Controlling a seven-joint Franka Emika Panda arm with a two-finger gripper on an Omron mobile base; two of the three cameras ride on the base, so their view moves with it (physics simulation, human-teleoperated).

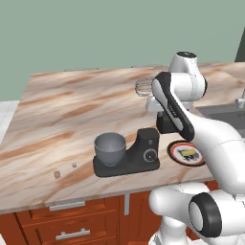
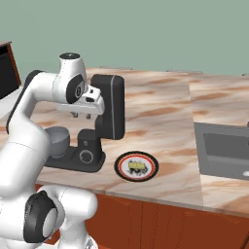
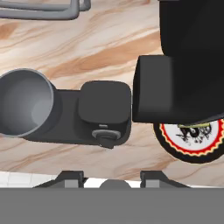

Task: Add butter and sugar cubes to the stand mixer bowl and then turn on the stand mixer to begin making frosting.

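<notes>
Gripper [image 3: 112, 178] hangs part-open, holding nothing, above stand mixer [image 3: 105, 114] near the counter's [image 1: 57, 110] front edge.

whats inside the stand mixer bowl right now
Nothing visible: the stand mixer bowl shows bare grey metal inside in the hand view. From the left base view its near wall hides the bottom. The sugar cubes lie on the counter.

The stand mixer [image 1: 139, 155] is sitting near the front edge of the counter [image 1: 72, 105], with the bowl [image 1: 110, 148] resting on the left end of its base. Two sugar cubes [image 1: 57, 174] are lying on the counter left of the mixer, apart from it. A plate [image 2: 136, 166] is sitting just right of the mixer, carrying the butter [image 2: 136, 166]. A sink [image 2: 226, 151] is lying further right.
</notes>
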